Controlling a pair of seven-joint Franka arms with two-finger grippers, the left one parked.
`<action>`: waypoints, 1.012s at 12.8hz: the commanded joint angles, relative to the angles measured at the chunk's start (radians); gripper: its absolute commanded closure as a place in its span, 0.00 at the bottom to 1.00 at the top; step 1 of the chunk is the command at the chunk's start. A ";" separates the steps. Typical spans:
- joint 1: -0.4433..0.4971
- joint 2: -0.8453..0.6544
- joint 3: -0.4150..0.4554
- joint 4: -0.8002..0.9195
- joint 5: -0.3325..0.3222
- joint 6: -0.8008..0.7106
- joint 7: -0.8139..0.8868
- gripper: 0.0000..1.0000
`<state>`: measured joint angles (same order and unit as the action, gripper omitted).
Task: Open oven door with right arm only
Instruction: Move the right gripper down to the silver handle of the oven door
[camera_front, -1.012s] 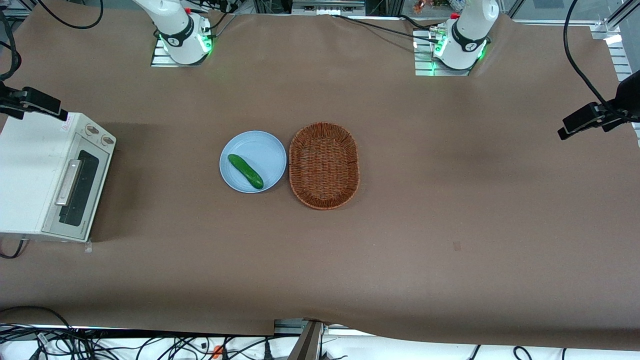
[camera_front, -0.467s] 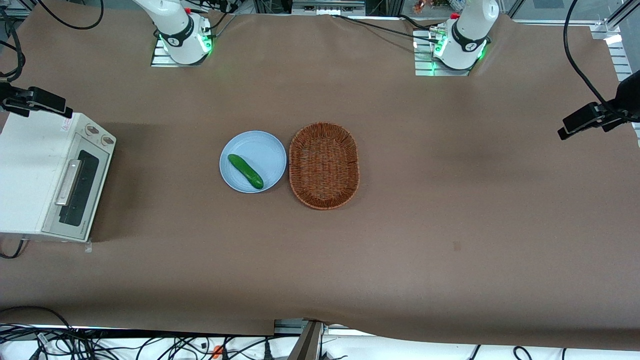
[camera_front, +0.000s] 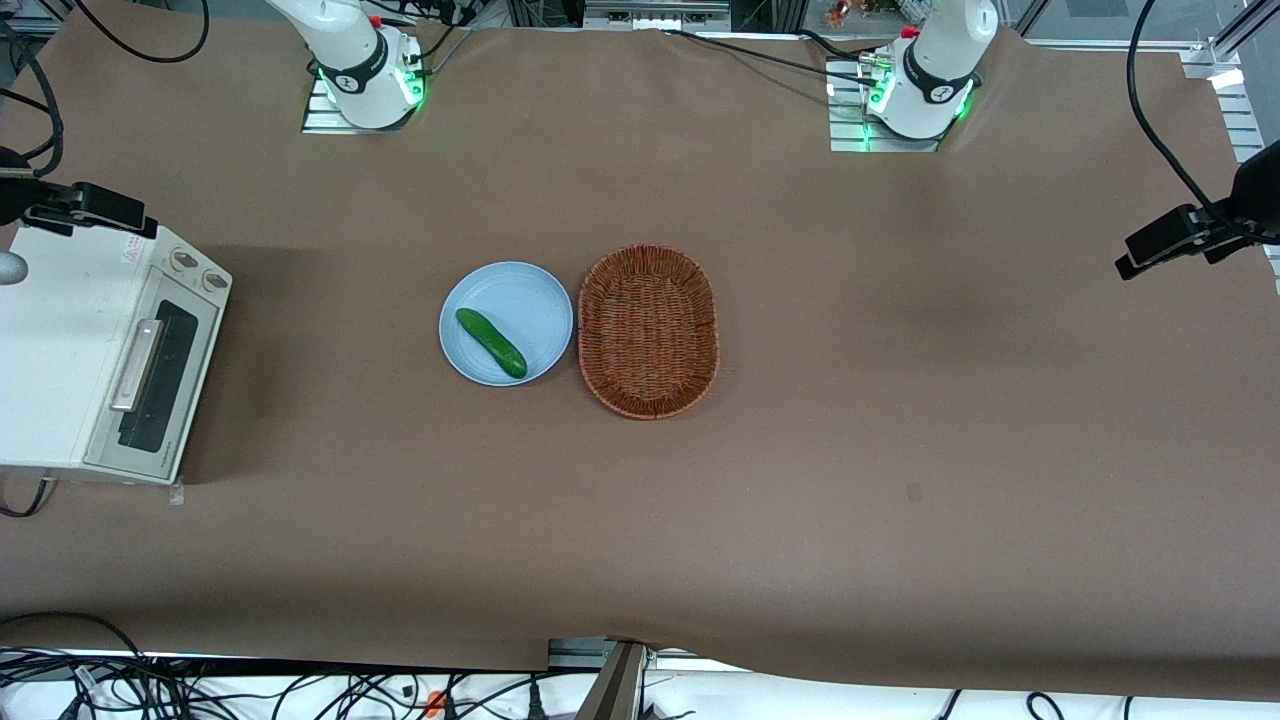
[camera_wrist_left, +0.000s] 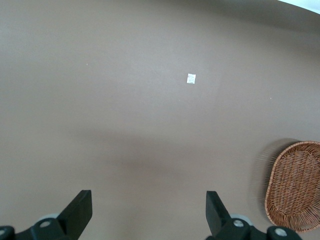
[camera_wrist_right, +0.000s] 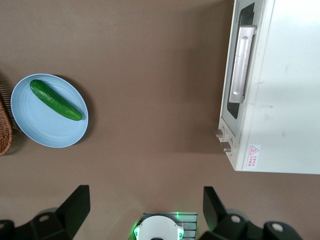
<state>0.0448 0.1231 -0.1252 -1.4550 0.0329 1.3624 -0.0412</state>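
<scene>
One oven door (camera_front: 160, 375) shut, handle lengthwise, gripper (camera_wrist_right: 142, 210) overhead — fingers spread

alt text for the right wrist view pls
Looking down past the open tool, high above the table: a white toaster oven whose oven door is shut, handle untouched. A cucumber lies on a blue plate, apart from the oven.

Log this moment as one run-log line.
tool open, high above table near oven | oven door shut | handle untouched | cucumber on plate
</scene>
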 joint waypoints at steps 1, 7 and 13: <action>0.001 0.003 0.009 -0.001 0.007 -0.014 -0.005 0.00; 0.020 0.073 0.010 -0.024 0.001 -0.042 0.006 0.24; 0.092 0.171 0.010 -0.087 -0.106 -0.010 -0.086 0.94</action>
<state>0.1238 0.2704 -0.1172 -1.5187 -0.0437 1.3364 -0.0654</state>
